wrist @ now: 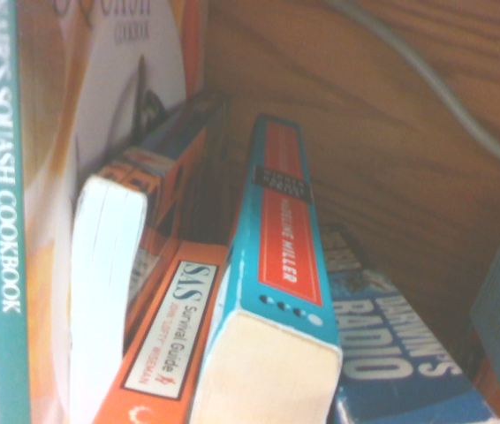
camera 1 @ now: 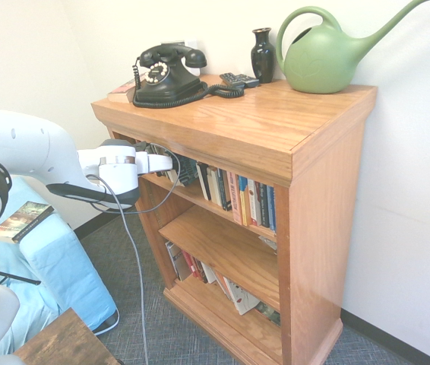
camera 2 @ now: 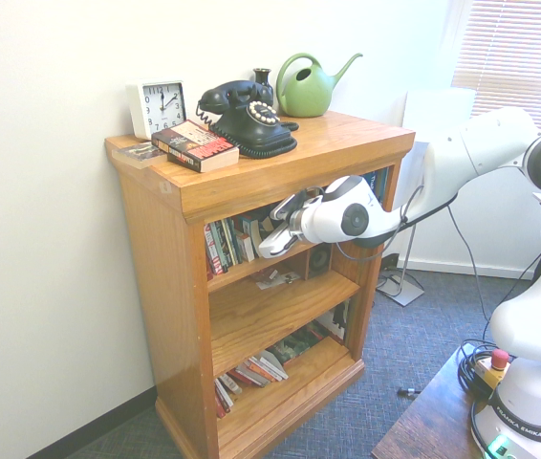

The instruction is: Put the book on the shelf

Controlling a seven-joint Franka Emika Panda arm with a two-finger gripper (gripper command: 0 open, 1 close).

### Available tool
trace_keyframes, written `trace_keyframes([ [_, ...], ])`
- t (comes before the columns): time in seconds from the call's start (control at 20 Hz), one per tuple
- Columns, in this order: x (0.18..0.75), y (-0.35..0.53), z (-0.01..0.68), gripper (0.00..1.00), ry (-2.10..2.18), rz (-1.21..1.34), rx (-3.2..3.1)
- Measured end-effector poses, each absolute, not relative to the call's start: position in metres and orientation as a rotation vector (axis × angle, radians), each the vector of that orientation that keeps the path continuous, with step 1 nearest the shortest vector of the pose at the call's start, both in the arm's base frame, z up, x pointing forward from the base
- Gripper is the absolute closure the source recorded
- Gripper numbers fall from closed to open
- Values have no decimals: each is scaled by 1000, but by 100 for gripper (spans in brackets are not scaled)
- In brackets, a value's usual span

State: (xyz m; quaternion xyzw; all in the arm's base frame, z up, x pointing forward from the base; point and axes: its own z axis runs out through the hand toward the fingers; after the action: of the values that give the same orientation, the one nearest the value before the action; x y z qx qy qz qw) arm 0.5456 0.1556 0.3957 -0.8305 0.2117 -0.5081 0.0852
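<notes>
My gripper (camera 1: 171,162) reaches into the left end of the shelf (camera 1: 222,217), the bookcase's top inner tier, and is shut on the book (camera 1: 186,172), which looks dark and tilted at its tip. From the other side the gripper (camera 2: 272,239) sits just under the top board, in front of the upright spines. In the wrist view the book (wrist: 382,353) shows blue with large white lettering, close beside a leaning teal book with a red spine label (wrist: 272,265) and an orange survival guide (wrist: 175,344). The wooden side wall (wrist: 365,132) stands just behind.
Upright books (camera 1: 245,199) fill the rest of the tier. A black telephone (camera 1: 165,76), vase (camera 1: 263,53), green watering can (camera 1: 321,57), clock (camera 2: 159,107) and a reddish book (camera 2: 194,145) sit on top. Another book (camera 1: 21,220) lies on the blue-covered seat.
</notes>
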Motion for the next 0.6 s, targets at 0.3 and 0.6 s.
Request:
trace_keyframes([
  [0.3,546,146,392,0,669,-1491,-2473],
  [0.6,553,109,374,0,742,-1444,-2491],
])
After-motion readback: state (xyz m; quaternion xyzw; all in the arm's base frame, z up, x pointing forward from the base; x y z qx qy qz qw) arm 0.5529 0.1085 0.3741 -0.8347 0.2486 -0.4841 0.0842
